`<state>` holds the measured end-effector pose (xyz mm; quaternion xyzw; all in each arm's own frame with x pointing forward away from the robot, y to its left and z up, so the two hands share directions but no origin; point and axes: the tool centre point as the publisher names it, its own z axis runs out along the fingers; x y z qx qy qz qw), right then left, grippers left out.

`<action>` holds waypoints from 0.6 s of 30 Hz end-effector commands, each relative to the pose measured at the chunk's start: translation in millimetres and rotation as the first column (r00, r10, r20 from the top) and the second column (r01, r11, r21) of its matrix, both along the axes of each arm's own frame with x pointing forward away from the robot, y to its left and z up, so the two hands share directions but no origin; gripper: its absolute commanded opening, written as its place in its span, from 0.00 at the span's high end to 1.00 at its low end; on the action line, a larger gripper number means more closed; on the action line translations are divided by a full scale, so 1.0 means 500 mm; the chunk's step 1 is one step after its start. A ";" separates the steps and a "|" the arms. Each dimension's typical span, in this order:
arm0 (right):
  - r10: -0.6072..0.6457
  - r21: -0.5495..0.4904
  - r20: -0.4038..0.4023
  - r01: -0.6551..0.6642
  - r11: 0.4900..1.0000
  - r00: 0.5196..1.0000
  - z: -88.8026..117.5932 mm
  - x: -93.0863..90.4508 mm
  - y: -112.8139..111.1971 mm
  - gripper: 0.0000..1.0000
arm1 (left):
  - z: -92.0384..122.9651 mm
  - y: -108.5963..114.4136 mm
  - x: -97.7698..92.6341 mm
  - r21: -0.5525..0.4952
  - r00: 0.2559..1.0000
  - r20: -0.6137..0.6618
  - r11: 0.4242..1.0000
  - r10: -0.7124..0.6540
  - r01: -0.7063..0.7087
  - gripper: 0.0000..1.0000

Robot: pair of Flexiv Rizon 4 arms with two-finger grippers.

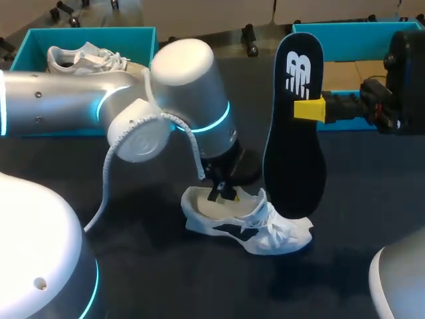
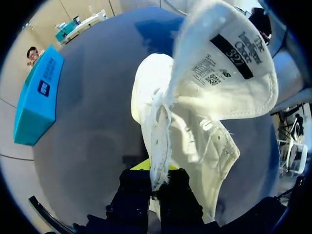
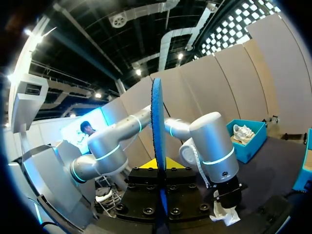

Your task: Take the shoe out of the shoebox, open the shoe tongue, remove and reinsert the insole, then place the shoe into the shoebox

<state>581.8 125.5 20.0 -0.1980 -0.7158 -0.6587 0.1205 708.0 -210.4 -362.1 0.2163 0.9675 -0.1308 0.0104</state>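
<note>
Dark tabletop (image 1: 372, 199), white shoe (image 1: 252, 229), upright insole (image 1: 294, 166)

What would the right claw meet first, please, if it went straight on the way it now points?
Probably the left arm: its silver wrist stands directly ahead of the right claw, beyond the insole it holds. Depth is unclear, so it might pass beside.

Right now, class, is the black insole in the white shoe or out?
Out: right gripper holds the black insole upright, wholly outside the white shoe.
</note>
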 end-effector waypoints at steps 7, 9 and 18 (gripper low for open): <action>-0.006 -0.002 -0.002 0.006 1.000 1.000 0.004 -0.002 0.012 1.00 | 0.073 0.050 -0.017 -0.004 0.982 0.029 0.983 -0.184 0.185 1.00; -0.006 -0.002 -0.002 0.006 1.000 1.000 0.004 -0.002 0.012 1.00 | 0.082 0.056 -0.019 -0.002 0.972 0.047 0.973 -0.230 0.230 1.00; -0.006 -0.002 -0.002 0.006 1.000 1.000 0.004 -0.002 0.012 1.00 | 0.128 0.114 -0.065 -0.024 0.824 0.126 0.829 -0.553 0.559 1.00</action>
